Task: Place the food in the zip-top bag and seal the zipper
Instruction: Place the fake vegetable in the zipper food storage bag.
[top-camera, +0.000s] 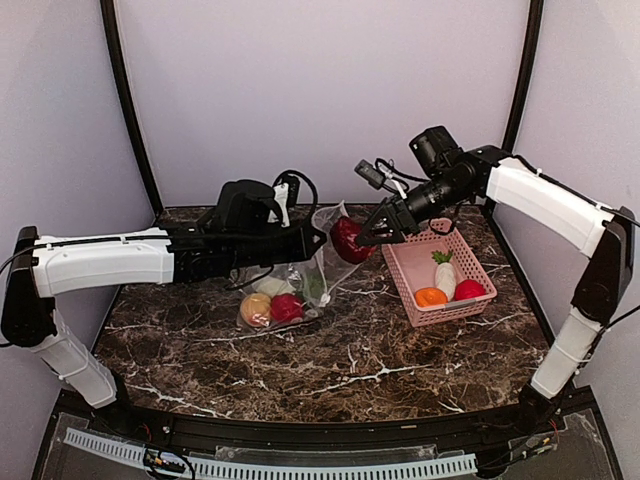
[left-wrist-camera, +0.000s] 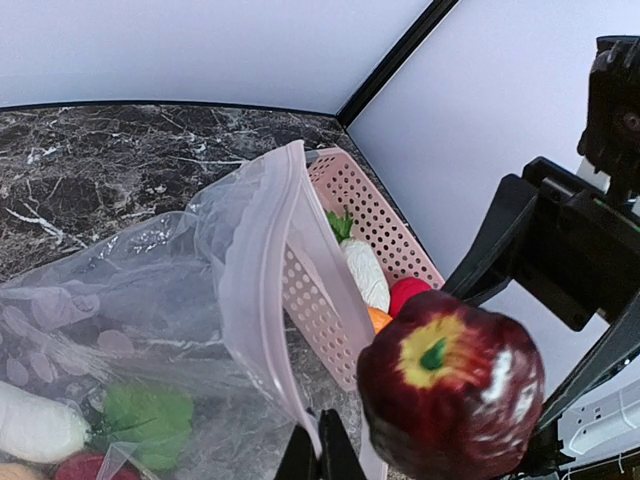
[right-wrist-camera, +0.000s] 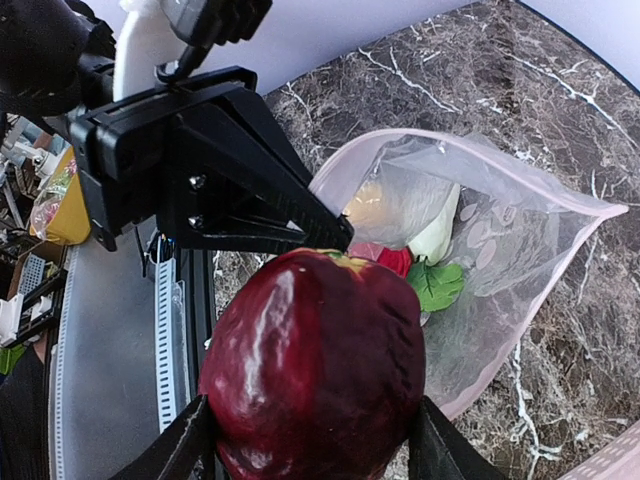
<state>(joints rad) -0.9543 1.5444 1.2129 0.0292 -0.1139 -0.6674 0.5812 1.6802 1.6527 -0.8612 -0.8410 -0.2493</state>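
Observation:
My left gripper is shut on the pinkish zipper edge of the clear zip-top bag, holding its mouth lifted and open. My right gripper is shut on a dark maroon apple, in the air just right of the bag's mouth. Inside the bag lie a yellowish round fruit, a red one and a white piece with a green leaf.
The pink slotted basket stands to the right of the bag and holds a white radish, an orange piece and a red ball. The dark marble tabletop lies in front, and walls close in on three sides.

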